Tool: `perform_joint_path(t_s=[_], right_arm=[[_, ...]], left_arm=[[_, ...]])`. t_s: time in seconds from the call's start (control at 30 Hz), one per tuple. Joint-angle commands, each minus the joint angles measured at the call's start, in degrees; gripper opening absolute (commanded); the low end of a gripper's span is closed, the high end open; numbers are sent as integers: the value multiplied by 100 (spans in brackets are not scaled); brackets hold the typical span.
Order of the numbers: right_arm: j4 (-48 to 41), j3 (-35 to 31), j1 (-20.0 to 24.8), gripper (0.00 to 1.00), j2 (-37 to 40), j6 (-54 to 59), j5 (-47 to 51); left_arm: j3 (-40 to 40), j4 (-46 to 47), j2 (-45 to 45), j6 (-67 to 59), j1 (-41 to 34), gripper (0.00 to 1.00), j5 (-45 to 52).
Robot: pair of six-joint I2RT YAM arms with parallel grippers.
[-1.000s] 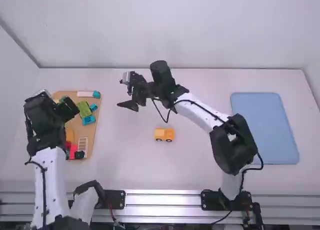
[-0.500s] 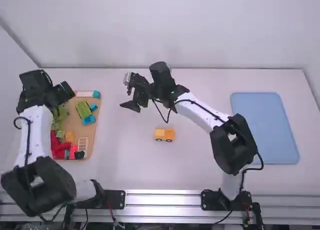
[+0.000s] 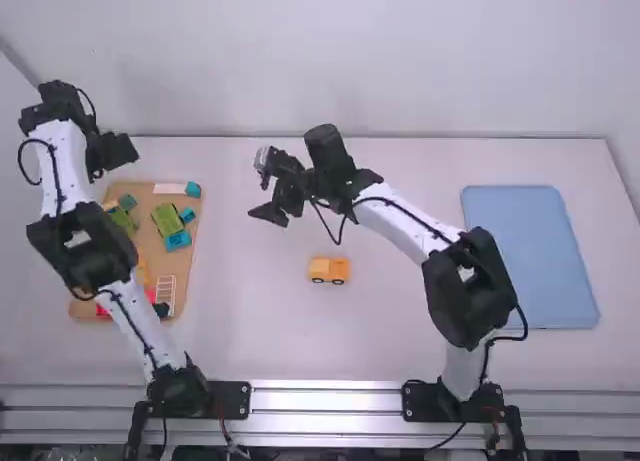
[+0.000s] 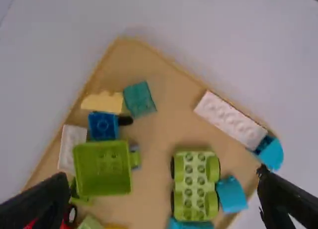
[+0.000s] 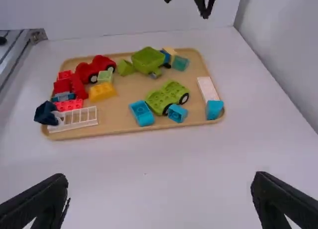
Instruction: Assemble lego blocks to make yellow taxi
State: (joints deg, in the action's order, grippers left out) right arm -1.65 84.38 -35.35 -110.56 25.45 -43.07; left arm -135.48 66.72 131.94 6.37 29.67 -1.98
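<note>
Resting boxy yellow plastic vehicle [image 3: 328, 270]

On the surface [image 3: 250, 331], a toy truck [image 3: 328, 270] stood between a tray [image 3: 150, 251] at left and a panel [image 3: 530, 256] at right. Within the tray, a brick [image 3: 169, 188] lay at the rear edge, a cube [image 3: 193, 189] at its right end. Before these lay a wheeled base [image 3: 167, 219], with a bin [image 5: 148, 60] to its left and a ladder [image 3: 166, 294] farther forward.

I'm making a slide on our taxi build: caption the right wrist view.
Tray of toy blocks, green wheeled base included, beyond the right arm's open hand.
</note>
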Motion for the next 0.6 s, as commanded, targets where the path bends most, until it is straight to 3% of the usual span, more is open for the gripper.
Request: perform_joint_path(t_s=[0.0, 0.2, 0.27, 0.57], right_arm=[[-37, 179, 24, 98, -35, 7, -39], [-76, 179, -2, 98, -35, 11, -52], [-48, 179, 15, 98, -35, 13, -37], [186, 179, 7, 98, -35, 221, -76]], left_arm=[[-634, 260, 529, -66, 190, 99, -42], [-798, 302, 1097, 22, 570, 99, 291], [-675, 227, 1204, 66, 732, 100, 636], [-103, -391, 1231, 332, 848, 99, 588]])
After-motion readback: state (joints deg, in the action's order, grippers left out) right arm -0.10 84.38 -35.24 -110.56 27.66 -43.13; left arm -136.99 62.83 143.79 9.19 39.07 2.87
